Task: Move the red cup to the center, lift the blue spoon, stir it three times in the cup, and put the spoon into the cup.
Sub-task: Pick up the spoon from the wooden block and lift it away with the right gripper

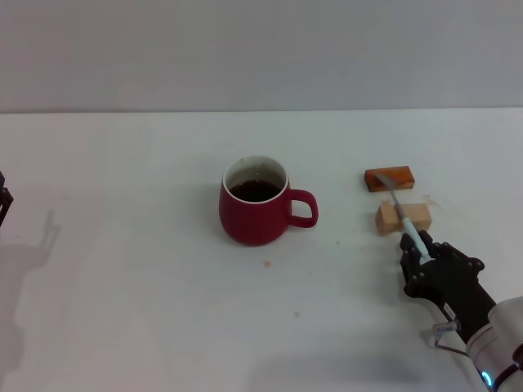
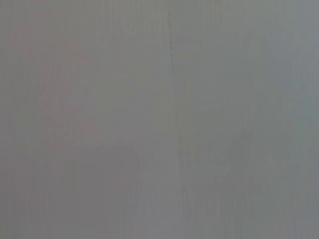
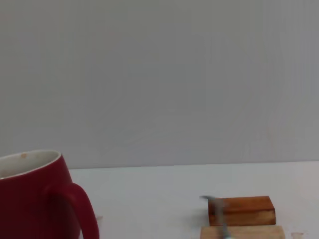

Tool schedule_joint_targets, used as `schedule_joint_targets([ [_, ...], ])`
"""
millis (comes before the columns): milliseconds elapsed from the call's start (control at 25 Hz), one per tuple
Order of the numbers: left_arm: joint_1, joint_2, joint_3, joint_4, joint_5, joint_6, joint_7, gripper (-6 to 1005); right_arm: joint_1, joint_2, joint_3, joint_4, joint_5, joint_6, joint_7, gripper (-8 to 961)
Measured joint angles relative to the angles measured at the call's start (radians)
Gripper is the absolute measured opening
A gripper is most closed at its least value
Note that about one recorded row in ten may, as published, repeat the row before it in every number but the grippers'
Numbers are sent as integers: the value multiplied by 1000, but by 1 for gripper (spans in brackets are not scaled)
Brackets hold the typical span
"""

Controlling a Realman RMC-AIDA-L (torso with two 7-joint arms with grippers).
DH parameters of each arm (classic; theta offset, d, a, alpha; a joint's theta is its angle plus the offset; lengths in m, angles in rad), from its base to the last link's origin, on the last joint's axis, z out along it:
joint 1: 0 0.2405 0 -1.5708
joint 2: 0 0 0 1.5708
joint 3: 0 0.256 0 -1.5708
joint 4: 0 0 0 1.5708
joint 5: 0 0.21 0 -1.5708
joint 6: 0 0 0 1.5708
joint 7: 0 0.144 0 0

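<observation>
The red cup point(image 1: 255, 214) stands upright mid-table with dark liquid inside and its handle toward my right side; the right wrist view shows it too point(image 3: 37, 199). To its right, my right gripper point(image 1: 422, 255) is closing on the pale handle end of the blue spoon point(image 1: 404, 219). The spoon slants away from the gripper over the tan block, its grey bowl point(image 3: 215, 201) near the orange-brown block. My left gripper point(image 1: 4, 204) barely shows at the far left edge, well away from the cup.
An orange-brown block point(image 1: 390, 178) and a tan wooden block point(image 1: 392, 219) lie right of the cup, one behind the other; both also show from the right wrist point(image 3: 242, 210) point(image 3: 249, 232). The left wrist view shows only a plain grey surface.
</observation>
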Motion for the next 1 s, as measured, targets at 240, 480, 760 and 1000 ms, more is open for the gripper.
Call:
schedule_joint_targets([
  [240,0,0,0,1,0,-2,0,855,-3,0,1,1,1,-1,0,192],
  [480,-1,0,0,1,0,0,0,854,-15,1,-7,7,-5,-36,-6,133],
  [760,-1,0,0,1,0,2,0,854,-35,-3,-22,24,-8,-97,-10,128],
  [1000,1,0,0,1,0,4,0,855,-41,-11,-23,59,-19,-108,-10,127],
])
